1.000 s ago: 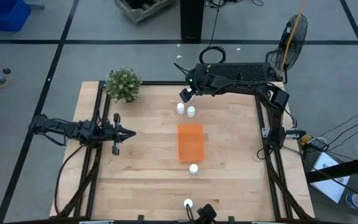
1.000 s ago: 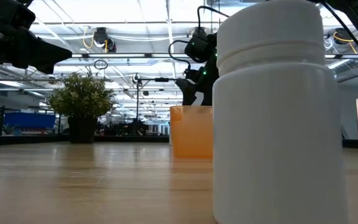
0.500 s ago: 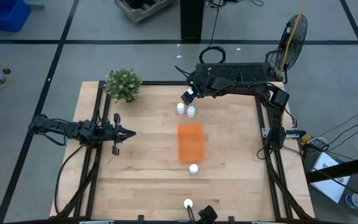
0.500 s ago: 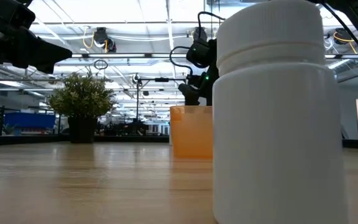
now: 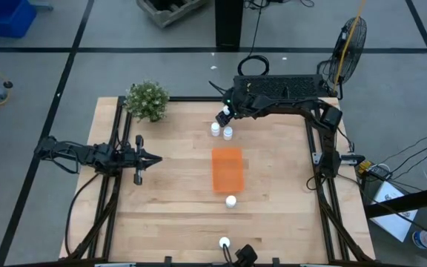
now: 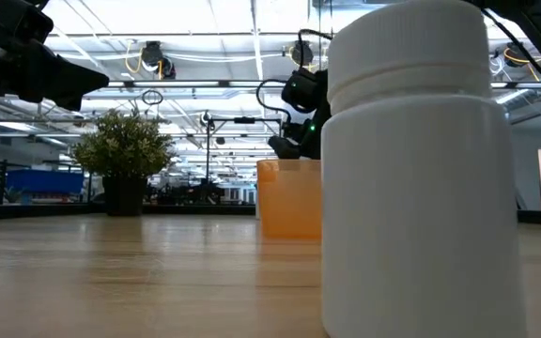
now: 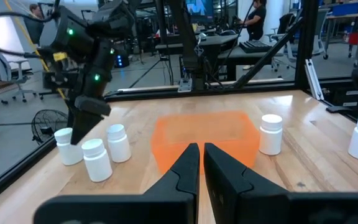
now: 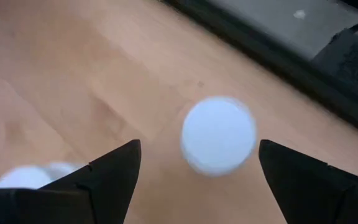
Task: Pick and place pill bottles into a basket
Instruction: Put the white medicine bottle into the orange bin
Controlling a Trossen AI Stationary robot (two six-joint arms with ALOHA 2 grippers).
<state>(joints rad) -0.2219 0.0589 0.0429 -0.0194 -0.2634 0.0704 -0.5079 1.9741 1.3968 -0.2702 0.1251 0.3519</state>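
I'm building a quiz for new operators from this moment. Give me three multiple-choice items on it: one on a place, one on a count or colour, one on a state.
1. Where is the right gripper?
A. Over the bottles at the table's far edge
B. Over the plant
C. Inside the basket

2. What colour is the basket?
A. Blue
B. Orange
C. Green

3. How are the left gripper's fingers?
A. Spread wide
B. Closed on a bottle
C. Nearly together, holding nothing

Key:
1 A: in the high view the right gripper hangs over the bottle cluster beyond the basket, with one white bottle between its spread fingers in the right wrist view.
2 B: the basket is bright orange.
3 C: in the left wrist view the left gripper shows its fingers almost touching with nothing between.
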